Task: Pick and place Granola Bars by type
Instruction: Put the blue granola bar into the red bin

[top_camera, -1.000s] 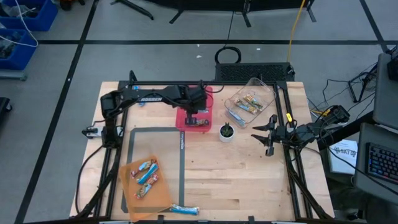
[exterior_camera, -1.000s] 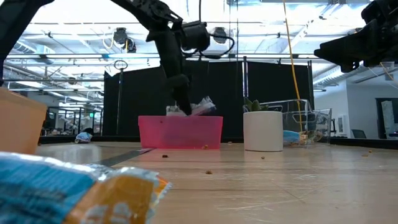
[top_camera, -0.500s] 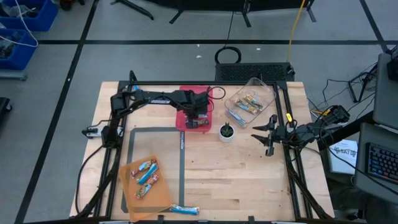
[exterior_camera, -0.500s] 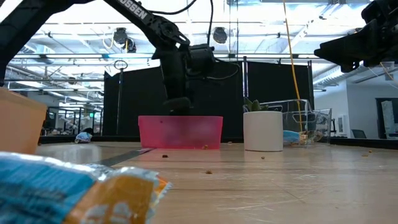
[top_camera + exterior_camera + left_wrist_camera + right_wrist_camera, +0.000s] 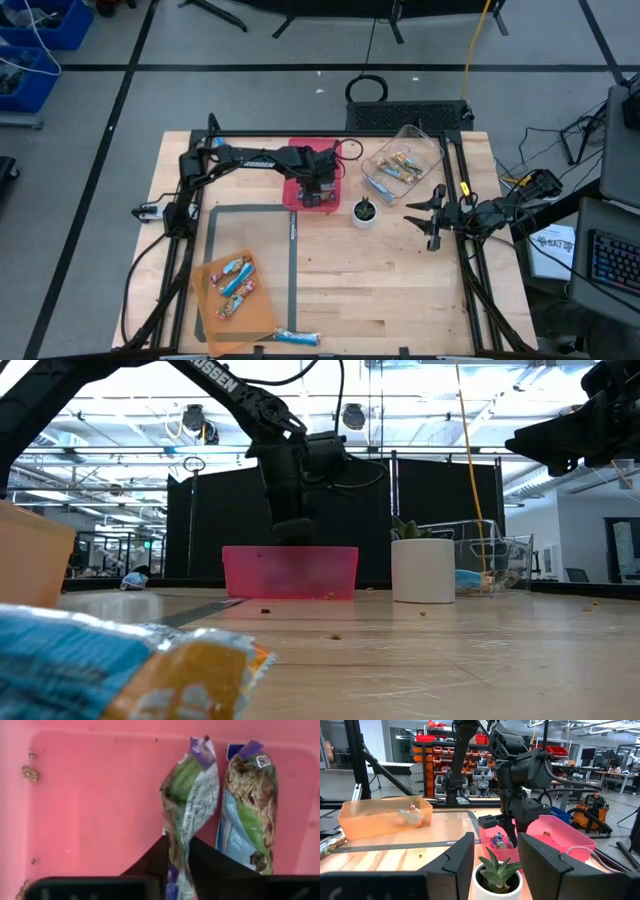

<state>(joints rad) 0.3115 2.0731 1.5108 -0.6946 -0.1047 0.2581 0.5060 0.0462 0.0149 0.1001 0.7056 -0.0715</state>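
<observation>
Sorting's roughly halfway by the look of it. The left gripper [image 5: 178, 862] is down in the pink bin [image 5: 297, 190], fingers narrow around a green-and-purple granola bar [image 5: 189, 805] lying beside a second one [image 5: 246, 810]. Some bars are in the clear bin [image 5: 420, 140], several wait in the orange tray [image 5: 262, 320], two blue bars lie loose. The right gripper [image 5: 432, 213] hangs beside the potted plant [image 5: 365, 211], fingers apart, empty

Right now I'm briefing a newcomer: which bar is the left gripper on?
Find the pink bin at the table's back edge. Two bars lie side by side in it; the left gripper straddles the crumpled bar, not the flatter bar beside it.
</observation>
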